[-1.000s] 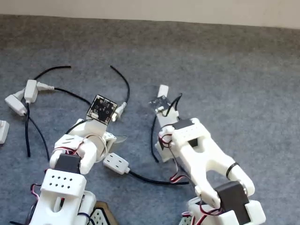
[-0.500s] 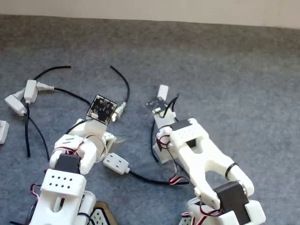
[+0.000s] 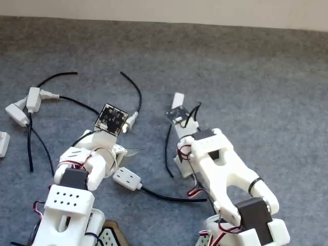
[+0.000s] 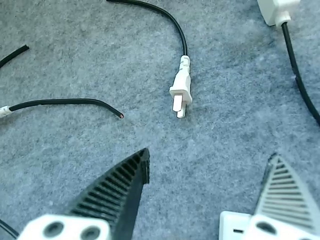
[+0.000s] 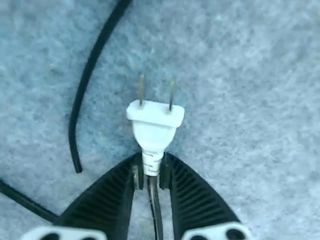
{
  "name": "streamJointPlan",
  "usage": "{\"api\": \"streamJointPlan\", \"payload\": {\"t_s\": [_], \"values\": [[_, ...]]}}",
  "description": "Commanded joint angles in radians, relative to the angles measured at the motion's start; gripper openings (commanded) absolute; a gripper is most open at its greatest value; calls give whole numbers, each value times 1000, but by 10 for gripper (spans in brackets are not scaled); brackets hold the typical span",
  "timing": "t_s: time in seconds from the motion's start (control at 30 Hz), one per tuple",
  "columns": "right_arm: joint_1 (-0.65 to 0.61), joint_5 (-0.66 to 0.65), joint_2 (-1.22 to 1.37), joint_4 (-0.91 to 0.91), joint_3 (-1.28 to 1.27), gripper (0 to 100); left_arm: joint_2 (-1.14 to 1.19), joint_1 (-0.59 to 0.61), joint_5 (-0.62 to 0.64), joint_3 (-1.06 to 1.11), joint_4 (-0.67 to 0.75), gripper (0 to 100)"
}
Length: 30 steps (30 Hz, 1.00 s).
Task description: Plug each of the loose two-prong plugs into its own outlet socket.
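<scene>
My right gripper is shut on the neck of a white two-prong plug, prongs pointing away from it, just above the grey carpet. In the high view this plug is hidden beneath the right arm. A second loose white plug lies on the carpet ahead of my open left gripper, apart from both fingers; from above it lies beside the left arm's camera board. A white outlet socket with a black cable lies between the two arms.
Three more white sockets and black cables lie at the far left. A bare cable end lies near the left gripper. A white cable piece sits at the left wrist view's edge. The carpet spreads open at the far right.
The right arm swayed slightly left, then back right, and closed on its plug. The left arm and the loose plug stayed put.
</scene>
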State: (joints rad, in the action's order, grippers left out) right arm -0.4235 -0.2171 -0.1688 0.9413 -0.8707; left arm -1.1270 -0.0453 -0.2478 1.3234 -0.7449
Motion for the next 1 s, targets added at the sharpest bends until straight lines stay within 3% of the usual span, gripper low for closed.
{"api": "streamJointPlan", "payload": {"t_s": [0.0,0.17,0.33,0.57,0.73,0.97], "values": [[5,-9,1,-2,-27,5,-8,7,6,-5,18,358],[-24,-9,-12,-4,-5,5,-5,21,15,-44,5,357],[-142,-9,-117,2,124,5,-1,140,81,-257,-204,357],[-263,68,-446,-30,173,5,116,142,37,-576,-509,357],[-300,63,-788,-194,-116,5,334,140,3,-832,-730,357],[-407,28,-1018,-223,-383,5,357,62,14,-898,-746,357]]}}
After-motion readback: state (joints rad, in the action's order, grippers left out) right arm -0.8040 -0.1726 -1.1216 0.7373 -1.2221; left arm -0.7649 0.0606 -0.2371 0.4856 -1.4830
